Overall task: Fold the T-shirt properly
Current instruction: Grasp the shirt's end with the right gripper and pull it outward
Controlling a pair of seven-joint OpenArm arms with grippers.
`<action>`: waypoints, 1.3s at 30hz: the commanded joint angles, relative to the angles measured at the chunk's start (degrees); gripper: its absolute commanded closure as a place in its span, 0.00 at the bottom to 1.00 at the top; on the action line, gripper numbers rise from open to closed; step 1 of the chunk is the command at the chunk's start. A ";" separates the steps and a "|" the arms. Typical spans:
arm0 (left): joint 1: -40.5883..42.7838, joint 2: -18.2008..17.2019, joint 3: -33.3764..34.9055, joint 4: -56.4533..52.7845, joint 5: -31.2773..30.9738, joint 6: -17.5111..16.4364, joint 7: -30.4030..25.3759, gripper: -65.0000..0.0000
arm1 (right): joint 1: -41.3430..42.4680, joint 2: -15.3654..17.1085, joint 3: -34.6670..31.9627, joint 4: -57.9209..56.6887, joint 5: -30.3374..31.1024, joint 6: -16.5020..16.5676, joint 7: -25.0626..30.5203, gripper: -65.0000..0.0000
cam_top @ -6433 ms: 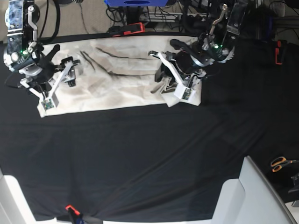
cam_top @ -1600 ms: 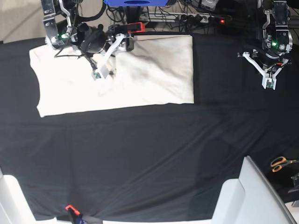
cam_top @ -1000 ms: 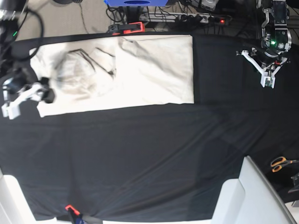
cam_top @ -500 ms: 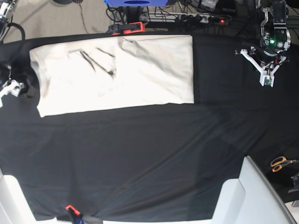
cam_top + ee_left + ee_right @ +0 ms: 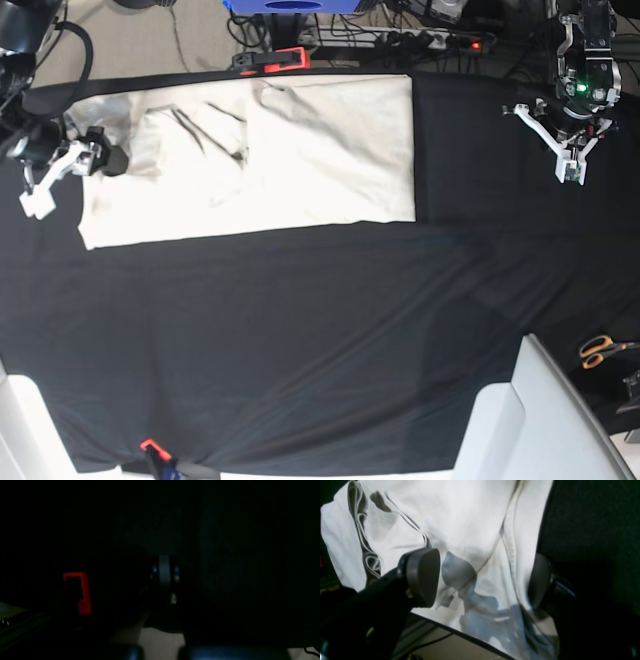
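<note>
black table cloth (image 5: 300, 340) | orange-handled scissors (image 5: 603, 349) at right edge | red clamp (image 5: 272, 61) at far edge

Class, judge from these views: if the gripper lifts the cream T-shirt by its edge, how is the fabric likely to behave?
Probably floppy: the T-shirt lies creased and rumpled between the right gripper fingers. Likely light, since thin layers bunch easily near the collar. It would probably drape and unfold rather than hold its shape.
</note>
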 commanded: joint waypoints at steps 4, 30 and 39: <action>0.01 -0.83 -0.39 0.77 0.25 0.26 -0.95 1.00 | 0.81 0.06 -5.20 0.02 -1.84 -0.32 -3.06 0.25; 0.01 0.67 -0.39 0.77 0.25 0.26 -0.95 1.00 | 4.24 0.77 -8.62 0.11 -2.37 -0.32 -2.18 0.99; 0.01 0.67 -0.39 0.77 0.25 0.26 -0.95 1.00 | 9.60 6.66 -8.45 -1.83 -10.37 -3.70 3.18 0.99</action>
